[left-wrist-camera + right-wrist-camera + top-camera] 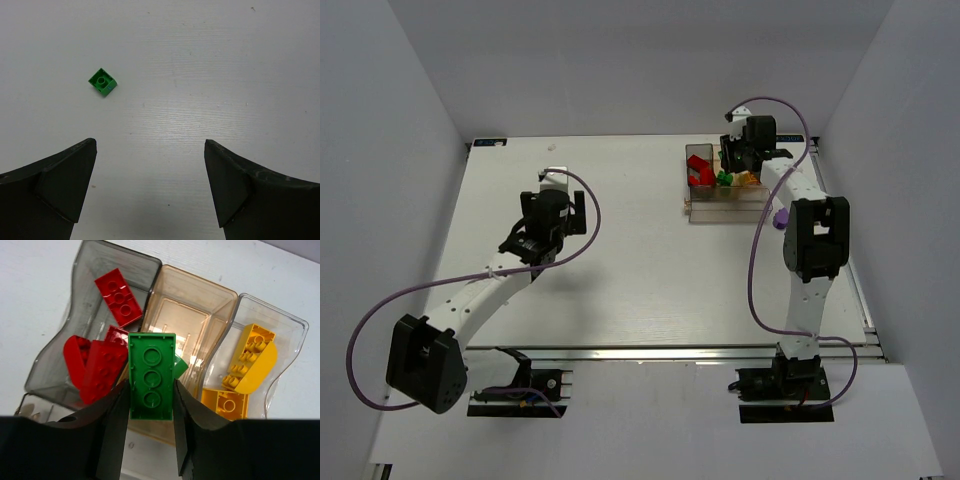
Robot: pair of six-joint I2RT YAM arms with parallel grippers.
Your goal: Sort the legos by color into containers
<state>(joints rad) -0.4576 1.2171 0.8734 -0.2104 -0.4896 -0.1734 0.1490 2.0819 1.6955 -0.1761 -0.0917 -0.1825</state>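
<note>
My right gripper [151, 389] is shut on a long green lego [151, 365], held underside up over the amber middle bin [200, 315] of the containers [692, 152]. A second green piece [181, 365] peeks out behind it. Red legos [102, 365] lie in the smoky grey bin [87, 270]. Yellow legos [252, 357] lie in the clear bin [295, 335]. My left gripper [150, 145] is open and empty above the bare table, with a small green lego [103, 81] ahead and to its left. A purple lego [780, 216] lies by the right arm.
The organizer's shallow front tray [725, 211] faces the arms. White walls close the table at the back and sides. The right arm [810, 240] stretches along the table's right side. The left arm [490, 285] crosses the left middle.
</note>
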